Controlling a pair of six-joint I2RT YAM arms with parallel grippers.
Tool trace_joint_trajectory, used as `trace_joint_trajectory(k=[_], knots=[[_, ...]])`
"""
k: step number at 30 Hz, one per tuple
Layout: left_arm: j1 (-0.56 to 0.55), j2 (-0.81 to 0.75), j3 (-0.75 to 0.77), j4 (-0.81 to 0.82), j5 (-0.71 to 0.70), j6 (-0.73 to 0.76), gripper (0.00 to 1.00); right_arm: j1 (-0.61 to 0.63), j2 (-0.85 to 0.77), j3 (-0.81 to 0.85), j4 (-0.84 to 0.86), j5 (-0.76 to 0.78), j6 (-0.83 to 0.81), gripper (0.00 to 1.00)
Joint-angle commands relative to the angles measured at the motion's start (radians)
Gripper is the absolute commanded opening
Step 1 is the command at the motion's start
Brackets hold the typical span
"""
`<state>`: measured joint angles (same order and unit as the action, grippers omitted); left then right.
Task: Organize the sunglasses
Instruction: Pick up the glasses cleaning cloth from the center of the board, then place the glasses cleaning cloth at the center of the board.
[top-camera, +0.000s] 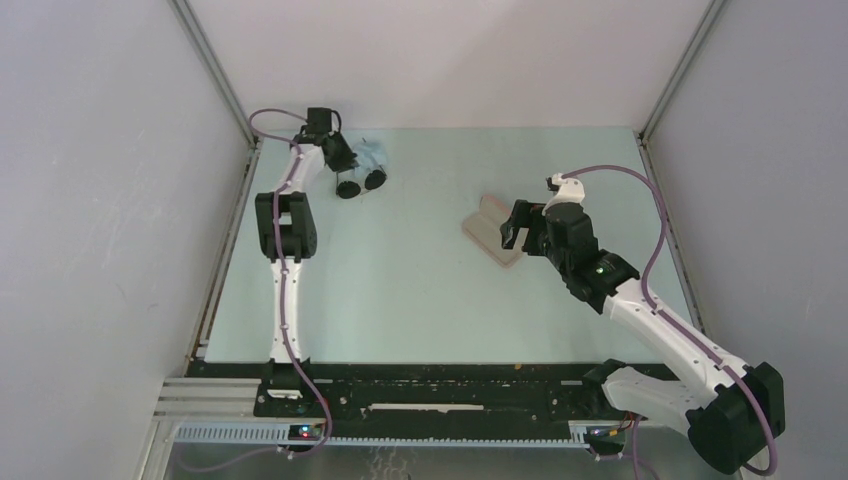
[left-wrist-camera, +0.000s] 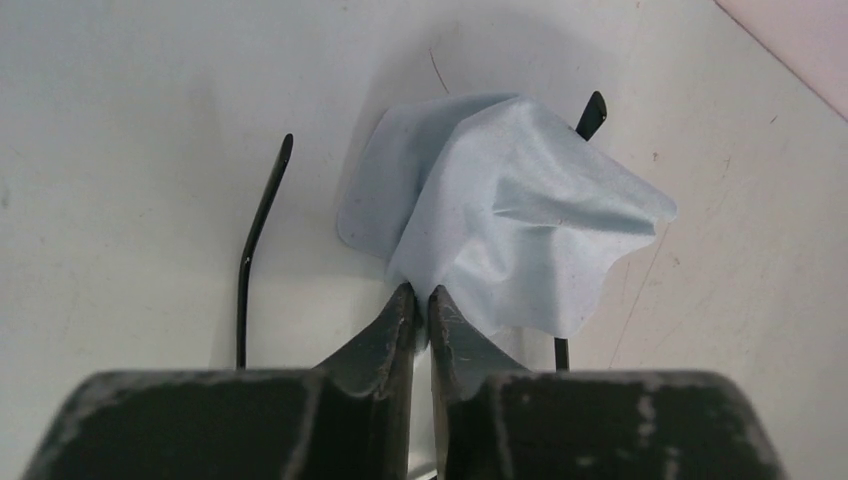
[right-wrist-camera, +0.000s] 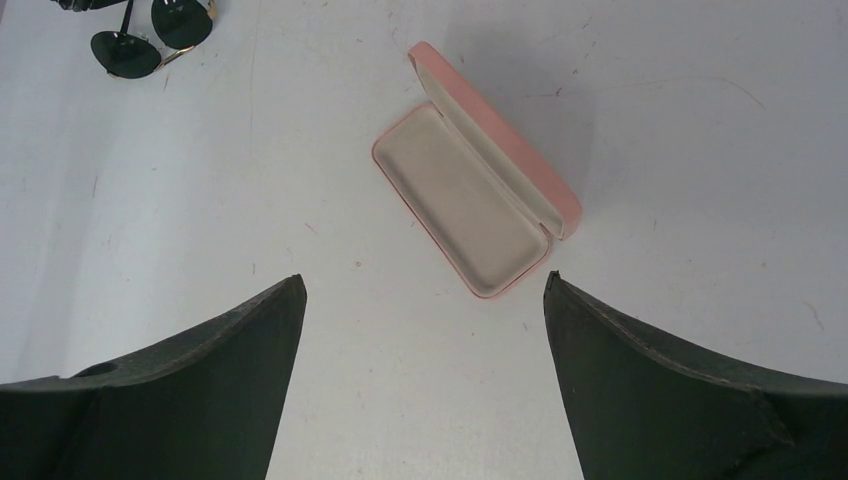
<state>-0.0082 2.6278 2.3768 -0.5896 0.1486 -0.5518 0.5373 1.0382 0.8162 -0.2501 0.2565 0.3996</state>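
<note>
Top external: one sunglasses (top-camera: 362, 182), one case (top-camera: 485, 226), one cloth (left-wrist-camera: 520, 210) pinched by left gripper (left-wrist-camera: 422, 296); right gripper (right-wrist-camera: 425, 282) spread.

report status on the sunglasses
Left fingers pinching blue cloth. Right fingers open over open pink case. Sunglasses uncased, cloth draped over one arm.

Left arm (top-camera: 283, 270) stretched long toward the far left corner, wrist tipped down. Left gripper (left-wrist-camera: 421, 292): fingers nearly together, only a sliver between the tips, pinching a fold of light blue cloth (left-wrist-camera: 520, 200). Right arm (top-camera: 655, 320) bent, reaching inward from the right. Right gripper (right-wrist-camera: 425, 285) hangs above the table, jaws spread wide.
</note>
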Motion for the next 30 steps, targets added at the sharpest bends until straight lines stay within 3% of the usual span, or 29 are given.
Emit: trace_joint_trajectory(k=[1, 4, 12, 16, 19, 23, 26, 30], knots=[[0.001, -0.040, 0.048, -0.001, 0.015, 0.000, 0.09, 0.003, -0.031, 0.001, 0.019, -0.002, 0.025, 0.96], [-0.010, -0.119, 0.042, 0.001, 0.014, 0.017, 0.00, 0.004, -0.051, 0.001, 0.015, -0.005, 0.024, 0.96], [-0.062, -0.441, 0.005, 0.032, 0.020, 0.092, 0.00, 0.004, -0.155, 0.001, -0.014, -0.010, 0.048, 0.95], [-0.106, -0.610, -0.097, -0.007, 0.048, 0.153, 0.00, 0.004, -0.218, 0.002, -0.048, -0.011, 0.053, 0.95], [-0.132, -0.756, -0.260, -0.032, 0.091, 0.183, 0.00, 0.004, -0.238, 0.014, -0.089, -0.025, 0.054, 0.95], [-0.198, -0.985, -0.591, 0.051, 0.094, 0.172, 0.00, 0.007, -0.266, 0.009, -0.143, -0.021, 0.061, 0.95], [-0.260, -1.067, -0.795, 0.066, 0.071, 0.152, 0.00, 0.009, -0.286, -0.002, -0.161, -0.017, 0.056, 0.95], [-0.332, -1.133, -1.092, 0.151, 0.184, 0.069, 0.00, 0.009, -0.315, -0.020, -0.167, -0.019, 0.048, 0.95]])
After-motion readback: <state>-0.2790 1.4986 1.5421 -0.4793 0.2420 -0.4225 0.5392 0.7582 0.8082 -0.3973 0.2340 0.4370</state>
